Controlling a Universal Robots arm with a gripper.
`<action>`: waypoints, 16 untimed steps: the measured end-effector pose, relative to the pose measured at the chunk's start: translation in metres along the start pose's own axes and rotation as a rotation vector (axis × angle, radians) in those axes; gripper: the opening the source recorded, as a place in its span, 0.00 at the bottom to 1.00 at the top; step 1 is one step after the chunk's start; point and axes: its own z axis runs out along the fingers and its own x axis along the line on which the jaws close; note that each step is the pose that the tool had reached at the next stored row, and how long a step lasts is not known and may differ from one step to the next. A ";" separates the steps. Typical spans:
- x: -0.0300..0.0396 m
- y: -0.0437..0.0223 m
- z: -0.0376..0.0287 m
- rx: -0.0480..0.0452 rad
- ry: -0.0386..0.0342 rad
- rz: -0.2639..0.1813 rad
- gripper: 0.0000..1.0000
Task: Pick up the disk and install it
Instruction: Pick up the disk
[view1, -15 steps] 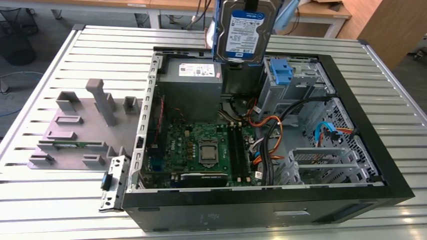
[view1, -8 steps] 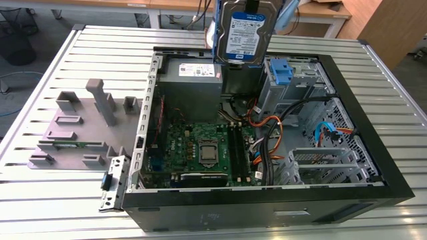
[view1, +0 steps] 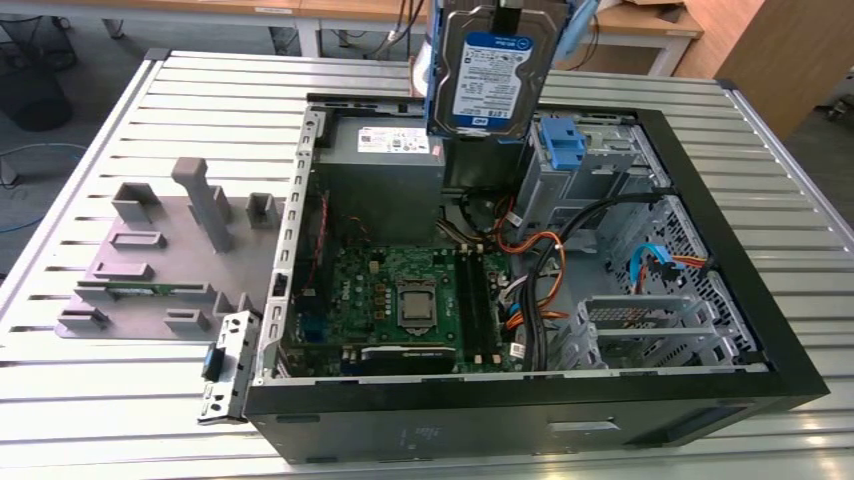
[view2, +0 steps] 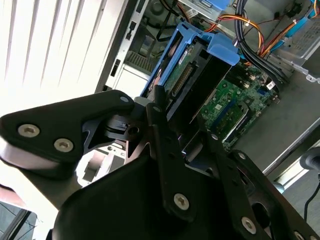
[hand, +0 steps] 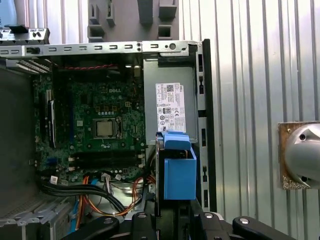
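**Obscured items.** In the exterior view the picture edge cuts off most of the black gripper (view1: 505, 8). It also cuts off the upper end of the disk (view1: 483, 72), a flat rectangular silver-metal hard drive with a blue-and-white label and blue plastic rails. In the second wrist view the gripper (view2: 182, 117) covers the near end of the disk (view2: 187, 75). The label face is turned away there, and the green circuit-board side with its connector row faces the camera. In the first wrist view the disk (hand: 179, 172) is seen end-on ahead of the gripper (hand: 172, 219) (blue plastic shows, the metal body is hidden).

**Jaw state.** The jaws are clamped on the disk, one on either side.

**Disk position.** The disk sits between the jaws and projects beyond the fingertips, held in the air. Below the jaws lies the open black desktop computer case (view1: 787, 370) on the grey slatted metal table (view1: 107, 420). Inside the case, the grey power-supply box with a white sticker (view1: 380, 150) lies nearest the disk's free end. The green motherboard (view1: 400, 290) lies farther from the jaws.
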 end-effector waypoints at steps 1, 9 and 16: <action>0.0020 0.0000 0.0000 0.0001 -0.0002 0.000 0.35; 0.0185 -0.0002 -0.0005 0.0000 -0.0001 0.000 0.35; 0.0314 -0.0002 -0.0009 0.0001 -0.0002 0.000 0.35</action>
